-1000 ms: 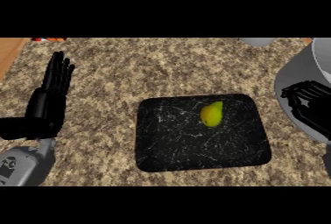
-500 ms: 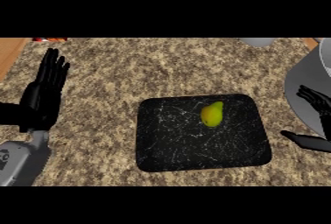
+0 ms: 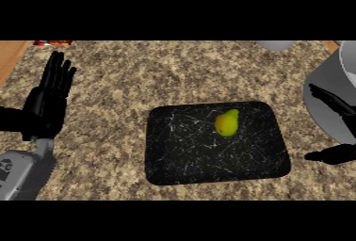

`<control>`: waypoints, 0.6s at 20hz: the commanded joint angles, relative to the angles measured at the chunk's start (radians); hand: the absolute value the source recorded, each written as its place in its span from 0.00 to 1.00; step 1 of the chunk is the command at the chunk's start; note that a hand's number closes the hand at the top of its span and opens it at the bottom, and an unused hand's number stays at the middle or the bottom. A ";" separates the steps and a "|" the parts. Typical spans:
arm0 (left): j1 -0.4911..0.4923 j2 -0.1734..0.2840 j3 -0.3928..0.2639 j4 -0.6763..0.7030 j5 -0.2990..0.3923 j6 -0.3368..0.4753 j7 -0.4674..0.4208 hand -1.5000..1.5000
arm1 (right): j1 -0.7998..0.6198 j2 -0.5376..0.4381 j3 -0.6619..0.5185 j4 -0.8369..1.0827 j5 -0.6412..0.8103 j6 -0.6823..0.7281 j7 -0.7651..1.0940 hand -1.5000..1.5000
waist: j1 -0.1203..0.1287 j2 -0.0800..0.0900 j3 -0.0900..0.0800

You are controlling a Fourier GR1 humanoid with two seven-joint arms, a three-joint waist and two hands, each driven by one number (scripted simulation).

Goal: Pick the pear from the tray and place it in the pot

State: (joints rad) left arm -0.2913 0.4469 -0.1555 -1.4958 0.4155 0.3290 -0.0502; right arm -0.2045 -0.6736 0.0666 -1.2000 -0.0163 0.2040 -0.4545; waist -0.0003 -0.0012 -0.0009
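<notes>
A yellow-green pear lies on the black tray, toward the tray's upper right. The grey pot shows at the right edge, cut off by the frame. My right hand is at the right edge, between the tray and the pot, open with the thumb low and the fingers spread above; it touches nothing. My left hand stands open at the left, fingers straight up, well away from the tray.
The counter is speckled stone with a wooden edge at the far left. A red item sits at the back left and a grey object at the back right.
The right hand has moved a little to the right and opened wider, fingers and thumb further apart. The left hand has risen slightly. The pear has not moved.
</notes>
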 commanded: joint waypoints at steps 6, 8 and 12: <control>-0.012 -0.042 0.025 0.005 -0.045 -0.021 0.012 0.50 | -0.102 0.033 0.082 -0.138 0.088 0.074 0.342 0.00 | 0.002 0.000 0.001; 0.020 -0.084 0.004 -0.021 -0.080 0.014 0.010 0.50 | -0.104 0.078 0.090 -0.129 0.106 0.071 0.381 0.00 | 0.003 0.000 0.001; -0.010 -0.052 0.070 0.024 -0.062 -0.068 0.024 0.50 | -0.137 0.125 0.096 -0.123 0.127 0.107 0.485 0.00 | 0.001 0.001 0.001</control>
State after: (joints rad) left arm -0.2942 0.4112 -0.1030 -1.4853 0.3738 0.2775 -0.0353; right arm -0.3224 -0.5847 0.1565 -1.3147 0.0892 0.2765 -0.0582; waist 0.0028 -0.0003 -0.0004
